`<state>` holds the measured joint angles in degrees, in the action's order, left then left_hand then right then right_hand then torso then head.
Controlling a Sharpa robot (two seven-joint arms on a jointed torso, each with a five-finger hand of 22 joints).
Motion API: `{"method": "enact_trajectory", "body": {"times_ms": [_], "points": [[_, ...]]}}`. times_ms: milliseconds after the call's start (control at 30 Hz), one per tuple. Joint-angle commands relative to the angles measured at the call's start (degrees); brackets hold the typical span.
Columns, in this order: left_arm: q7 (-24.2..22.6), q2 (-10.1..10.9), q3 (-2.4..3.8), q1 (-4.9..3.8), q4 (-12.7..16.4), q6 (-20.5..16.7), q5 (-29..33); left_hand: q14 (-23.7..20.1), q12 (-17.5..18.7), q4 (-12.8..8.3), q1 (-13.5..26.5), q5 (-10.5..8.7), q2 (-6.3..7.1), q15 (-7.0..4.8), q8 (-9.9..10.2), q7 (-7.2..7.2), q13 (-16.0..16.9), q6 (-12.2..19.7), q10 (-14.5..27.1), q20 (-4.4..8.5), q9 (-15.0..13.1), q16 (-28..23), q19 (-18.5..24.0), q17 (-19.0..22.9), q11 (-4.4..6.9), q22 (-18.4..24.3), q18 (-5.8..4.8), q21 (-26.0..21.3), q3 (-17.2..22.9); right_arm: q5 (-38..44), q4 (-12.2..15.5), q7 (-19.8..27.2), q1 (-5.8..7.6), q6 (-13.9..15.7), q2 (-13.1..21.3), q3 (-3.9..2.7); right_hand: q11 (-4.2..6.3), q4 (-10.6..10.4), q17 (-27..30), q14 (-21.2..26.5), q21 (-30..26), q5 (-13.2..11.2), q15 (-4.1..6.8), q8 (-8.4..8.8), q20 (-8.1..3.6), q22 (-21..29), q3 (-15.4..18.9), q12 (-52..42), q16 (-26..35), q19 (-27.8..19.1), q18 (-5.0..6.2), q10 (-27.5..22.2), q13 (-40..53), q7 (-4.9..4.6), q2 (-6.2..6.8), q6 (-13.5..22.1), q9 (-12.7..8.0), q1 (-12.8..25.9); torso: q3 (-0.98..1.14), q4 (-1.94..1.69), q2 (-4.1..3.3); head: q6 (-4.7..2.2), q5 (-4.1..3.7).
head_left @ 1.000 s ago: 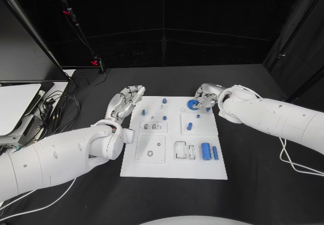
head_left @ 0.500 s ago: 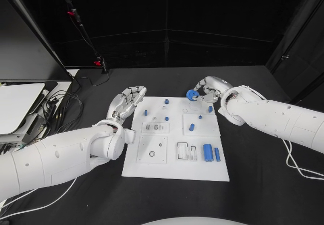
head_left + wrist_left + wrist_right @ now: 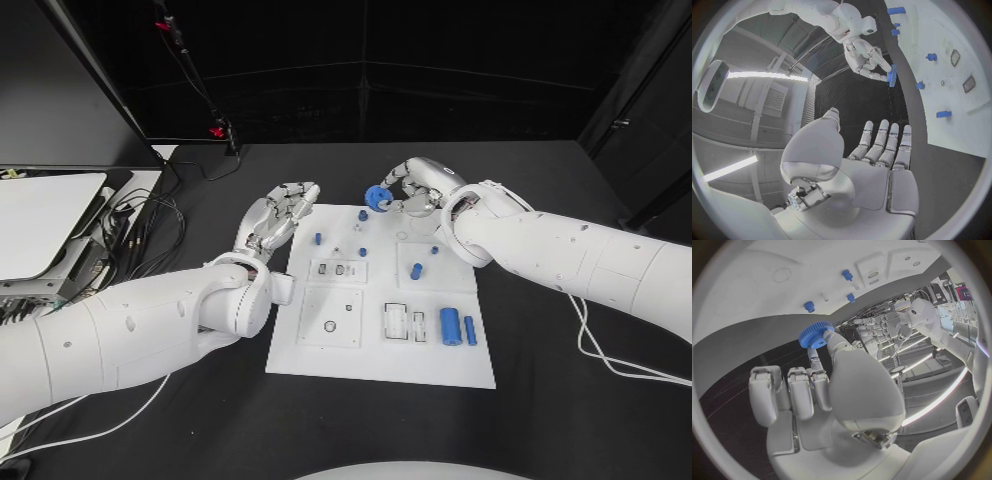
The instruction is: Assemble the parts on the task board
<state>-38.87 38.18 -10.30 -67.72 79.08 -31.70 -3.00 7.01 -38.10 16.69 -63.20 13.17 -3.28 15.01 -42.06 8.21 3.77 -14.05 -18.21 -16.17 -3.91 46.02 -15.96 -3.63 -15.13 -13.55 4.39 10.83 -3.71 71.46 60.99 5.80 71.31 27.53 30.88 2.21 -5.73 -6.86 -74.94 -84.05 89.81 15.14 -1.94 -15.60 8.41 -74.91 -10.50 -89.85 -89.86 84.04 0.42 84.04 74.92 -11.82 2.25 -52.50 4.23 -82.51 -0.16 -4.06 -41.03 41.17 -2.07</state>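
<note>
Right robot hand point(image 3: 414, 190) pinches a blue gear point(image 3: 378, 197) at its fingertips, other fingers curled in; the gear is off the task board point(image 3: 382, 350), above its far edge. Left robot hand point(image 3: 278, 215) has its fingers straight and together, holding nothing, just beside the board's left far corner above the table point(image 3: 173, 420).

Parts on the board: two small blue pegs point(image 3: 317, 239) standing near the far left, one blue piece point(image 3: 415, 270) on the mid-right plate, two blue cylinders point(image 3: 450, 323) lying side by side near the right edge.

Step in hand looks like carrying the gear to its seat. Which post takes it can't be told from here. To do it well:
- keep the gear face level with the board
- line the bore up over the post before lowering
- lower straight, no side load
- release only once it sits flat
- keep the left robot hand out of the path
</note>
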Motion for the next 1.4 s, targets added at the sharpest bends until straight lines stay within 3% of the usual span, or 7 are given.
{"method": "enact_trajectory", "body": {"times_ms": [33,367,700,1133,1400], "points": [[-15.5,0.0,0.05,-0.12,0.1,0.4,-0.4,0.0,-0.3,0.0,-0.4,0.19,-0.37,0.21,-0.2,8.85,0.0,-0.3,-0.2,-0.35,0.1,0.2,0.0,-0.1,-0.03,-0.1,0.88,0.3,-0.5,1.4,-0.8,-0.2,0.16,-2.0,-1.1,-0.05,0.48,0.1,-15.1,-6.0,0.2,0.3,0.4,0.38,-0.45,-15.1,-0.4,-0.1,-0.1,6.0,-0.42,6.0,15.1,2.95,-0.19,-3.4,0.1,-0.5,0.07,-0.09,-0.02,0.12,0.62],[-15.5,0.0,0.06,-0.13,0.1,0.3,-0.4,0.0,-0.3,0.0,-0.5,0.21,-0.37,0.21,-0.2,8.85,0.0,-0.4,-0.3,-0.35,0.1,0.2,0.0,-0.1,-0.03,-0.1,0.88,0.3,-0.6,3.4,-4.1,-2.3,0.07,-6.6,-5.1,-0.04,0.47,0.3,-15.1,-6.0,0.2,0.2,0.4,0.73,-0.47,-15.1,-0.5,-0.1,-0.1,6.0,-0.42,6.0,15.1,2.94,-0.17,-3.6,0.0,-0.7,0.04,0.18,-0.02,0.36,1.56],[-15.4,-0.1,0.06,-0.13,0.0,0.3,-0.4,0.0,-0.3,0.0,-0.5,0.21,-0.37,0.21,-0.2,8.85,0.0,-0.4,-0.3,-0.35,0.1,0.2,0.0,-0.1,-0.03,-0.1,0.88,0.3,-0.6,4.6,-5.6,-3.5,-0.22,-9.3,-6.9,-0.04,0.47,0.4,-15.1,-6.0,0.2,0.2,0.4,0.86,-0.47,-15.1,-0.6,-0.1,-0.1,6.0,-0.42,6.0,15.1,2.93,-0.17,-3.7,0.0,-0.8,0.05,0.25,0.0,0.6,1.67],[-15.3,-0.2,0.06,-0.13,0.0,0.3,-0.4,0.1,-0.3,0.0,-0.5,0.23,-0.4,0.21,-0.2,8.85,0.0,-0.4,-0.3,-0.36,0.1,0.3,0.0,-0.1,-0.03,-0.1,0.88,0.4,-0.6,7.5,-8.0,-4.5,-0.8,-10.7,-8.7,-0.03,0.39,0.5,-15.1,-6.0,0.2,0.1,0.38,1.39,-0.47,-15.1,-0.7,-0.1,-0.1,6.0,-0.42,6.0,15.1,2.82,0.0,-3.7,-0.2,-0.9,-0.02,0.21,0.01,0.81,2.06],[-15.3,-0.3,0.06,-0.13,0.0,0.2,-0.4,0.1,-0.3,0.0,-0.5,0.23,-0.4,0.21,-0.2,8.85,0.0,-0.4,-0.3,-0.36,0.1,0.3,0.0,-0.1,-0.03,-0.1,0.88,0.4,-0.6,7.6,-9.2,-4.3,-0.89,-10.9,-9.5,-0.03,0.36,0.6,-15.1,-6.0,0.2,0.1,0.36,1.64,-0.45,-15.1,-0.9,-0.1,-0.1,6.0,-0.42,6.0,15.1,2.78,-0.07,-3.7,-0.2,-0.9,0.05,0.2,0.01,1.06,2.51]]}}
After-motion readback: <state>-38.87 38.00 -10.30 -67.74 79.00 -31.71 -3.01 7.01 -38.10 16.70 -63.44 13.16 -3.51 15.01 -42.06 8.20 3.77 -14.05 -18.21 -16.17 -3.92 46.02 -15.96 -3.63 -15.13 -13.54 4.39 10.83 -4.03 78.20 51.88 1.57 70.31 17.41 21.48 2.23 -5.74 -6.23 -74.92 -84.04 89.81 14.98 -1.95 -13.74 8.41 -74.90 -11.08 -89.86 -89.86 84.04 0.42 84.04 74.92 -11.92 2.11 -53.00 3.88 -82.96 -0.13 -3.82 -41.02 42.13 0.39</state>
